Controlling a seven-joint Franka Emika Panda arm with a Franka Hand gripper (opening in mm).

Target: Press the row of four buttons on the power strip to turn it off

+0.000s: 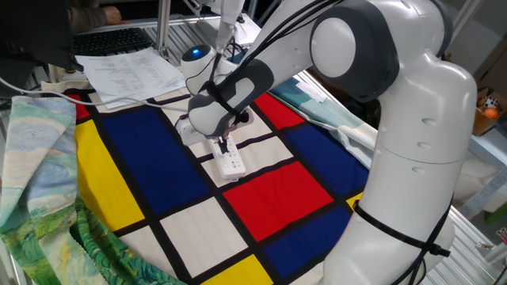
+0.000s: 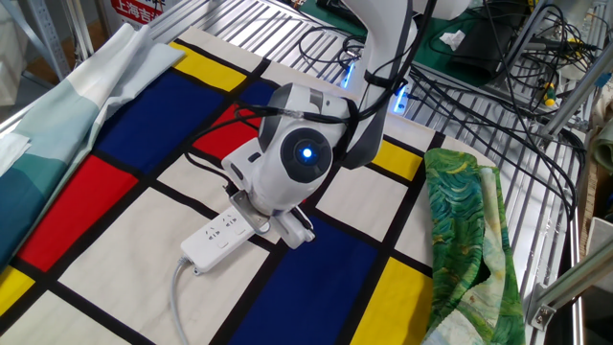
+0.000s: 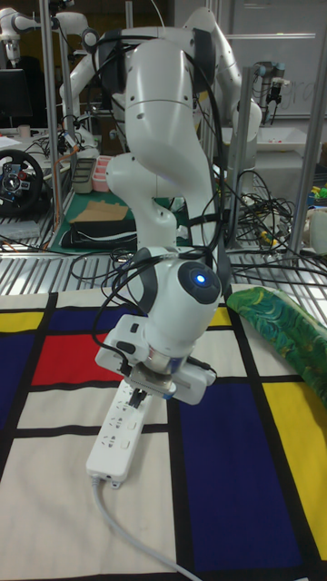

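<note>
One real worry from where I'm standing: the power strip (image 3: 118, 425) just lies loose on the colour-block cloth (image 2: 86, 192), so an off-centre poke could skid it and miss the four buttons (image 3: 130, 410). It's a long white bar with a thin cord, under the gripper (image 3: 139, 395). The fingers are together.

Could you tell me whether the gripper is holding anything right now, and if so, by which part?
Nothing appears to be held: the gripper points down at the power strip lying flat on the cloth. Its fingers are shut.
</note>
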